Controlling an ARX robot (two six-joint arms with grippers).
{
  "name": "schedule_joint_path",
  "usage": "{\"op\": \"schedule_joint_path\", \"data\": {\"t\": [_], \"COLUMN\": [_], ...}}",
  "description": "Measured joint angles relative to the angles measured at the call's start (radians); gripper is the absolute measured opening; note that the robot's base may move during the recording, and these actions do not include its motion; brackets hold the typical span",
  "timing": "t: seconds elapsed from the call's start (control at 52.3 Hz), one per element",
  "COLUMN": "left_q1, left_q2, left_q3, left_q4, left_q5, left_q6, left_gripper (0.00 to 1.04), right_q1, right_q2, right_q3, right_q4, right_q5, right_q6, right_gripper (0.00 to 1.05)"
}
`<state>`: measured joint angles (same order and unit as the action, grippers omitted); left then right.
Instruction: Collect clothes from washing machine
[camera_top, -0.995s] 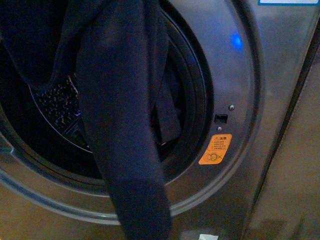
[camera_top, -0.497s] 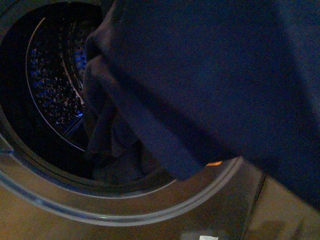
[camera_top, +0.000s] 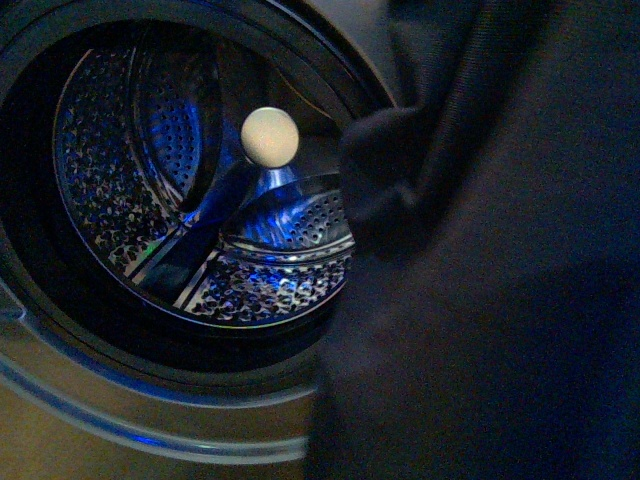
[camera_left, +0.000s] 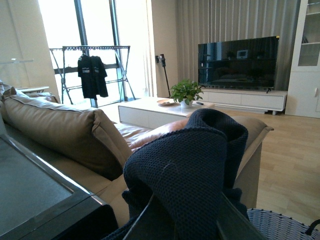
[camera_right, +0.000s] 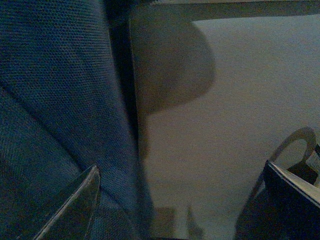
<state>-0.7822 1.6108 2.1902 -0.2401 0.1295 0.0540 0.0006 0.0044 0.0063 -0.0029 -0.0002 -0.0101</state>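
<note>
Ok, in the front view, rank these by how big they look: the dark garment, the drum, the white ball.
1. dark garment, though it hangs close to the camera, which inflates it.
2. drum, nearly as large in the frame.
3. white ball, by far the smallest.

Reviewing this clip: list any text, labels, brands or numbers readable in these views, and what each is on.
None can be read in any view.
Black shirt on the drying rack: pale chest print, too small to read.
Washing machine: the clothes cover its right side; no label shows.
TV: only reflections on the screen.
</note>
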Motion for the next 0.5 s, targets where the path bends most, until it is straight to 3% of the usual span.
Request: {"op": "schedule_joint_path", "data": {"t": [0.23, 0.364, 0.44, 0.497], "left_q1": [-0.003, -0.003, -0.003, -0.003], "left_q2": [0.013, 0.013, 0.014, 0.014], "left_q3": [0.010, 0.010, 0.010, 0.012], "left_q4": [-0.004, -0.004, -0.004, -0.004], "left_q5": [-0.006, -0.006, -0.006, -0.006], "left_q6": [-0.003, -0.003, -0.003, -0.003], "left_gripper": [0.05, 0.05, 0.05, 0.05], "right_q1": [-0.008, -0.134, -0.149, -0.142], "right_q2": [0.002, 0.077, 0.127, 0.162], "right_q3": [-0.001, 0.004, 0.034, 0.073], "right_q4": [0.009, 0.245, 0.336, 0.383], "right_q5": [-0.025, -0.423, -0.545, -0.572], "right_q6": [0.016, 0.213, 0.324, 0.361], "right_gripper": [0.97, 0.97, 0.97, 0.97]}}
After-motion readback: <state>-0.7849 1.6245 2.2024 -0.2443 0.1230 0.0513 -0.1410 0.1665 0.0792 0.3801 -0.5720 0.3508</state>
